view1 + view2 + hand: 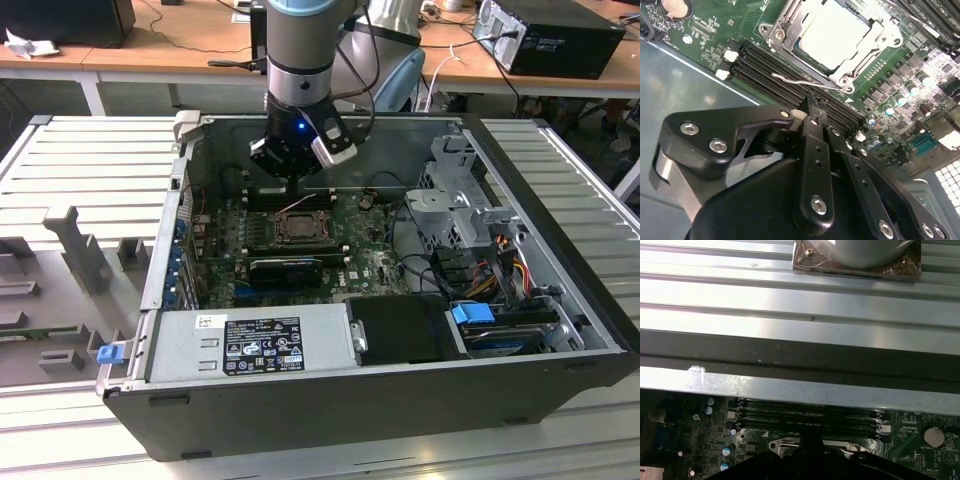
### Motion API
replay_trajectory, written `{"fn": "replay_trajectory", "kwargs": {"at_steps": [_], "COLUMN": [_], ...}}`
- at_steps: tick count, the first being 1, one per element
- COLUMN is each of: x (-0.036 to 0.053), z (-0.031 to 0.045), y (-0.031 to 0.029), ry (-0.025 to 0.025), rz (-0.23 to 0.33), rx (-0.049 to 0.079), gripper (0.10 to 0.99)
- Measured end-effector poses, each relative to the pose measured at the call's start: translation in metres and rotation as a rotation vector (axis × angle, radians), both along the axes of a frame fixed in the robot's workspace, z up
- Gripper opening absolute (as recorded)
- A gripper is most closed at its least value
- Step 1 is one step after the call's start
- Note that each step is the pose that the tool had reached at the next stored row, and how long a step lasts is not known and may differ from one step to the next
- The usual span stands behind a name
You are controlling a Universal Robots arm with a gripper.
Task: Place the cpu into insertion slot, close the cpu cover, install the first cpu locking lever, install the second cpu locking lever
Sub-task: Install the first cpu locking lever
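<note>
In the first wrist view the tool's dark body hides most of the insertion slot (pixel 810 444). In the second wrist view the picture's edge crops the cpu (pixel 840 30), and the tool's (pixel 812 107) fingertips are too dark to separate.

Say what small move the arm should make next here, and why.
Probably ease the gripper forward until its shut tip meets the wire locking lever. In the second wrist view the cpu already lies in the socket with the cpu cover down around it, while that lever looks unlatched beside the memory slots, just ahead of the tip.
</note>
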State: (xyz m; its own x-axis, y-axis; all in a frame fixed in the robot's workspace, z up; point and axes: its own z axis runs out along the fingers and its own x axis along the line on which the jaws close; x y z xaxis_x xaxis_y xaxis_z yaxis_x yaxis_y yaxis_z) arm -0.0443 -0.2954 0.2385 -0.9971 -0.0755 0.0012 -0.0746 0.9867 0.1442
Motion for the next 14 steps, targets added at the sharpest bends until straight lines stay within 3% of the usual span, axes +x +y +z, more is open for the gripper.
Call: {"fn": "replay_trajectory", "kwargs": {"at_steps": [14], "x": [0.0027], "z": [-0.0004], "y": [0.0000], "ry": [0.0000], "rz": [0.000], "rx": [0.000], "gripper": [0.106]}}
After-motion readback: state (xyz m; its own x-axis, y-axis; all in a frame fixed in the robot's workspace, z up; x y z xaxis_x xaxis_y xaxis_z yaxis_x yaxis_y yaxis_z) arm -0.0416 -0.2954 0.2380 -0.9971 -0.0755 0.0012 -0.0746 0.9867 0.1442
